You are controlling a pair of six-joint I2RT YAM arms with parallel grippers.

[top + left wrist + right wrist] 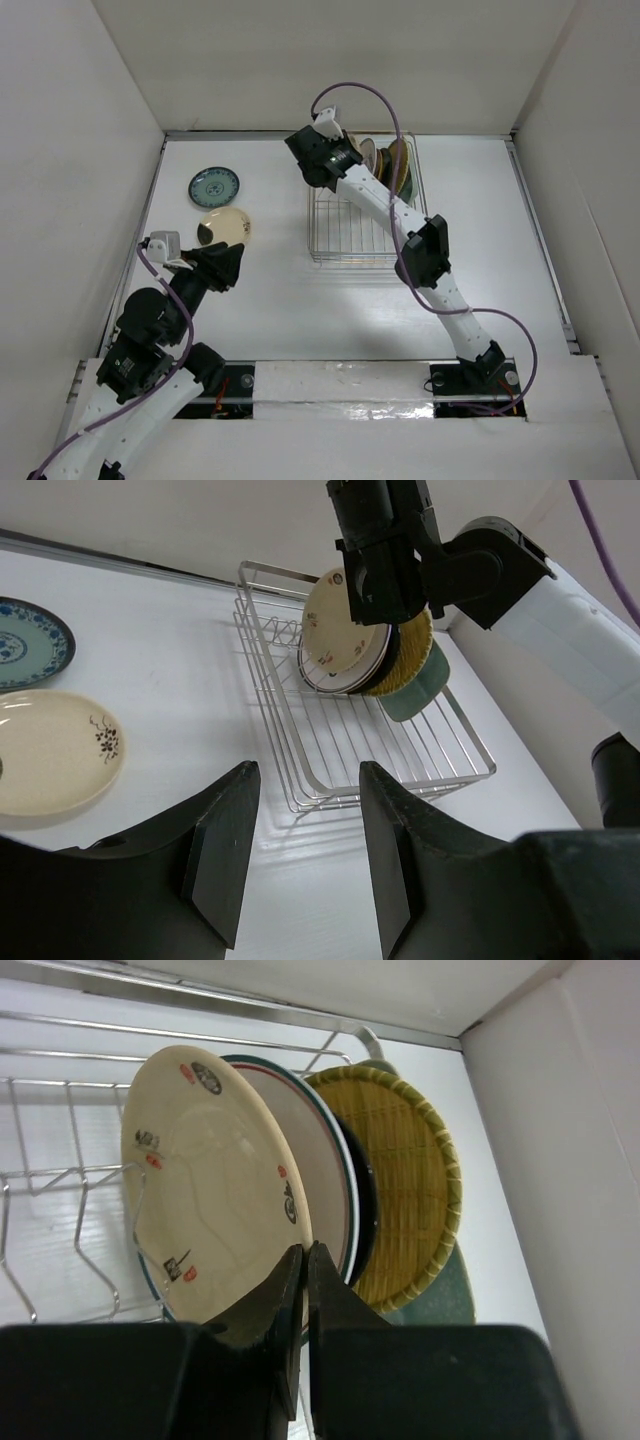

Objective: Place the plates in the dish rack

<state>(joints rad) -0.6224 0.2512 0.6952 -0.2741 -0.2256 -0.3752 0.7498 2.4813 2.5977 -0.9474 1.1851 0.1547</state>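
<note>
- The right hand (304,1260) is pinched tight on the rim of the white plate (210,1180), the one with little red marks.
- That plate stands on its edge at the far end of the rack (350,235).
- It leans close against the other plates there.
- Right behind it in the rack stand four more: a rimmed plate (325,1150), a black plate (366,1210), a woven plate (400,1180) and a green plate (440,1295).
- They are all on edge and packed close together.
- The near part of the rack has no plates in it.
- The left hand (308,780) is partly open and holds nothing.
- It hangs over the tabletop (300,310), left of the rack.
- Two plates lie flat on the tabletop, left of the rack: the teal plate (214,186) and the cream plate (222,228).
- The cream plate is the one closer to the left hand.
- I think most of the job is done.
- Four plates are in the rack. A fifth, the white one, sits in place but has not been let go.
- The teal and cream plates are left to load.
- There looks to be plenty of room for them in the rack.
</note>
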